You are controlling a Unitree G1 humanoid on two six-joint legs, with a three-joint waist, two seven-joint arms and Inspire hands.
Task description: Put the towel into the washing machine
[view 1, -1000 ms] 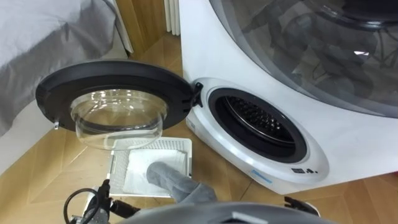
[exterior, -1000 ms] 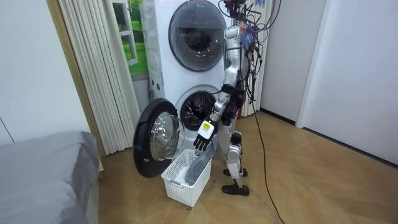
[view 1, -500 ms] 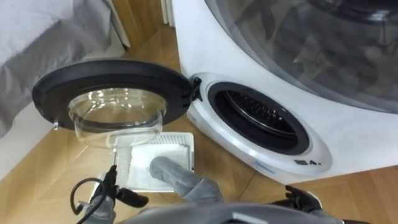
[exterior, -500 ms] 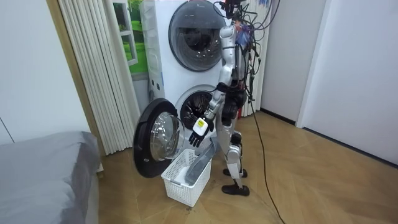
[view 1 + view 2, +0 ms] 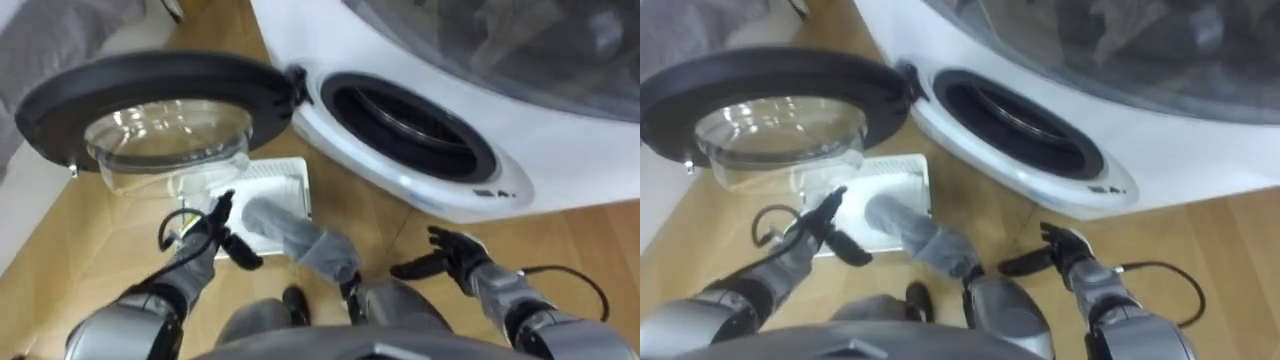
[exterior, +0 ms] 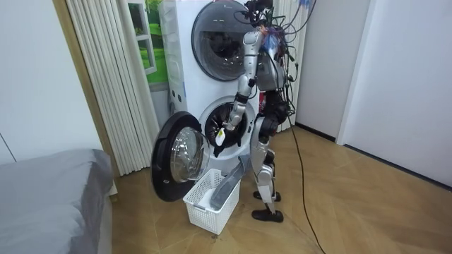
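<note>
A grey towel (image 5: 300,238) lies in the white laundry basket (image 5: 290,175) and hangs over its near edge; in the room view the towel (image 6: 230,185) droops over the basket (image 6: 210,204) at my feet. My left hand (image 5: 218,232) hovers open just left of the towel, not touching it. My right hand (image 5: 448,258) is open to the right, above bare floor. The washing machine's round opening (image 5: 410,120) gapes ahead, its glass door (image 5: 150,105) swung out to the left. In the room view I stand upright before the opening, left hand (image 6: 222,138) raised.
A second drum (image 6: 217,37) is stacked above the open one. A grey bed (image 6: 49,204) lies on the room view's left, beside a ribbed white panel (image 6: 106,85). Wooden floor (image 6: 353,204) stretches behind me.
My left hand moved a short way at the same height, and my right hand came into the eye view. The camera tilted down.
</note>
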